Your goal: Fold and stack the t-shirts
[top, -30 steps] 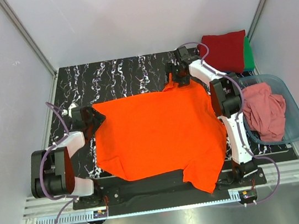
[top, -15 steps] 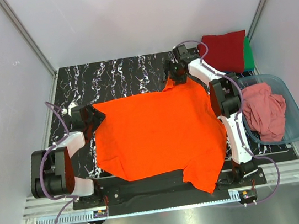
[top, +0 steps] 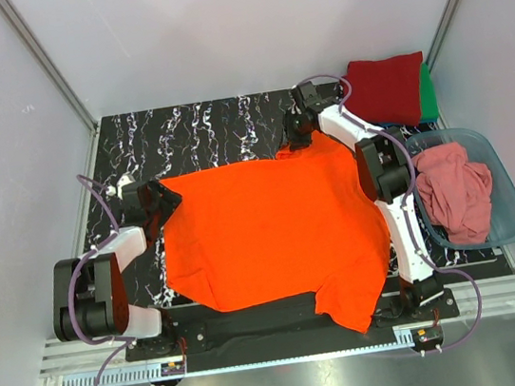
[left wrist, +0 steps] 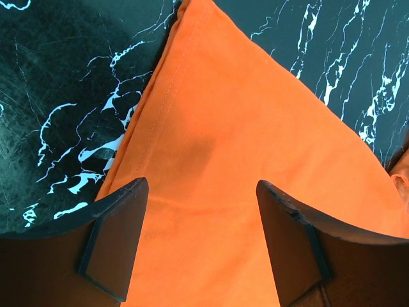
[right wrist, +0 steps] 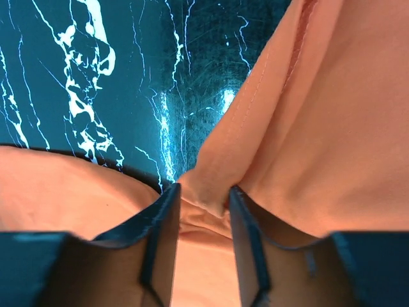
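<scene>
Since a second ago the right gripper has slid a little toward 10 o'clock along the far edge of the orange t-shirt and drawn its jaws in. Its wrist view shows the fingers clamped on a raised fold of that cloth. White walls close in the black marbled table. The orange t-shirt lies spread flat across the table's middle, its 5 o'clock corner draped past the near edge. At 3 o'clock a translucent tub holds a crumpled salmon-pink t-shirt. At 1 o'clock a dark red folded t-shirt rests on a green folded t-shirt, of which only the right edge shows. The left gripper sits at the orange shirt's 9 o'clock corner, jaws wide apart. The hemmed corner lies below and between them; whether they touch it cannot be told.
</scene>
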You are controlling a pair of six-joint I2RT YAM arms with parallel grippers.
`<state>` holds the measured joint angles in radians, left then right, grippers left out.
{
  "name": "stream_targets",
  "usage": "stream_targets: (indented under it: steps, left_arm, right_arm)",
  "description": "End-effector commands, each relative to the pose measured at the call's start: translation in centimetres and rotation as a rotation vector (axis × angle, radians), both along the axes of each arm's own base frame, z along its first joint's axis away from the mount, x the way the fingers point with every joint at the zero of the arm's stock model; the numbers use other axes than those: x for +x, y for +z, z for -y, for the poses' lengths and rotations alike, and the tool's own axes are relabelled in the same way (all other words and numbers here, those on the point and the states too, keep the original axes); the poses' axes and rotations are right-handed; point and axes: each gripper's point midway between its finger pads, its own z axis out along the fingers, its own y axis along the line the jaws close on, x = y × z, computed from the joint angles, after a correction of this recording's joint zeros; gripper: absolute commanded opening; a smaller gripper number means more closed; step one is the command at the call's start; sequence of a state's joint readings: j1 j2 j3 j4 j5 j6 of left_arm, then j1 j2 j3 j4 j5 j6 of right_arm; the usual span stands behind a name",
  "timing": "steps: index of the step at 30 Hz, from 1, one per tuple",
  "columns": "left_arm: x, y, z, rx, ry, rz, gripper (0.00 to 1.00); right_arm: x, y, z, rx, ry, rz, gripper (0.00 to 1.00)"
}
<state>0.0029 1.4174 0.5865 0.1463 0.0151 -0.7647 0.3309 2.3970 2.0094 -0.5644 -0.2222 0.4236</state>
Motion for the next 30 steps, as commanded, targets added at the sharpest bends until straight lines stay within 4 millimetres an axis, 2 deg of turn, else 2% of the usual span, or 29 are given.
stream_targets:
  steps: [1,3,6,7,9,10,11,12,13,14,15,16,17,18,20,21,22,24,25,27,28,30]
  left_arm:
    - [1.0,1.3,0.1,-0.005,-0.007,0.066,0.73]
    - [0.9,1.2,0.0,-0.007,-0.007,0.065,0.73]
    - [0.9,1.2,-0.1,-0.013,-0.006,0.067,0.73]
    - [0.9,1.2,-0.1,-0.013,-0.005,0.068,0.73]
    - [0.9,1.3,-0.2,-0.018,-0.006,0.071,0.73]
    - [0.9,1.2,-0.1,-0.020,-0.008,0.070,0.73]
    - [0.9,1.3,-0.1,-0.022,-0.009,0.073,0.72]
    - [0.9,1.2,-0.1,-0.024,-0.010,0.073,0.73]
    - [0.9,1.3,-0.1,-0.023,-0.014,0.074,0.72]
    - [0.8,1.4,-0.1,-0.019,-0.016,0.078,0.72]
    - [0.7,1.5,0.0,-0.018,-0.019,0.079,0.72]
    - [0.5,1.4,-0.1,-0.014,-0.019,0.075,0.72]
    - [0.5,1.9,-0.2,-0.004,-0.016,0.087,0.72]
    - [0.4,1.9,-0.4,-0.001,-0.012,0.081,0.72]
    - [0.7,2.5,-0.3,0.002,-0.016,0.090,0.72]
    - [0.6,2.6,-0.3,0.000,-0.018,0.082,0.72]
    - [1.0,3.2,-0.2,-0.001,-0.022,0.095,0.72]
    - [1.2,3.2,0.1,0.000,-0.027,0.076,0.72]
    - [1.8,3.6,0.2,0.000,-0.030,0.075,0.72]
    - [2.0,3.2,0.2,0.007,-0.026,0.036,0.72]
    - [2.7,3.4,0.9,0.012,-0.041,0.032,0.72]
    - [3.1,3.0,1.4,0.025,-0.050,0.007,0.72]
  right_arm:
    - [0.7,2.2,-1.0,0.023,0.008,0.057,0.41]
    - [1.1,2.8,-1.4,0.034,0.009,0.072,0.39]
    - [2.7,4.6,-2.6,0.078,0.018,0.115,0.30]
    - [4.0,5.5,-3.2,0.098,0.022,0.148,0.28]
    - [5.3,6.6,-4.4,0.131,0.053,0.196,0.26]
    - [7.2,7.8,-5.2,0.150,0.069,0.263,0.31]
    - [8.0,8.5,-5.7,0.146,0.107,0.315,0.46]
    - [8.7,9.0,-5.9,0.141,0.117,0.353,0.56]
    - [9.6,10.5,-5.8,0.131,0.115,0.403,0.67]
    - [10.1,11.0,-4.9,0.079,0.094,0.433,0.76]
    - [10.2,11.8,-4.2,0.055,0.079,0.445,0.79]
    - [9.4,12.9,-3.5,0.023,0.069,0.437,0.80]
    - [9.3,13.1,-2.0,-0.042,0.021,0.435,0.81]
    - [7.7,13.4,-0.6,-0.080,-0.010,0.402,0.81]
    - [6.1,13.3,1.1,-0.132,-0.067,0.387,0.81]
    - [4.2,12.9,2.1,-0.147,-0.079,0.367,0.80]
    - [3.3,12.5,2.7,-0.164,-0.095,0.356,0.80]
    - [1.7,11.4,4.1,-0.205,-0.136,0.323,0.81]
    - [-0.2,9.9,5.0,-0.236,-0.143,0.274,0.81]
    - [-1.9,8.5,6.1,-0.263,-0.174,0.230,0.81]
    - [-3.3,7.1,6.8,-0.286,-0.179,0.188,0.81]
    - [-4.3,6.1,7.6,-0.317,-0.191,0.158,0.81]
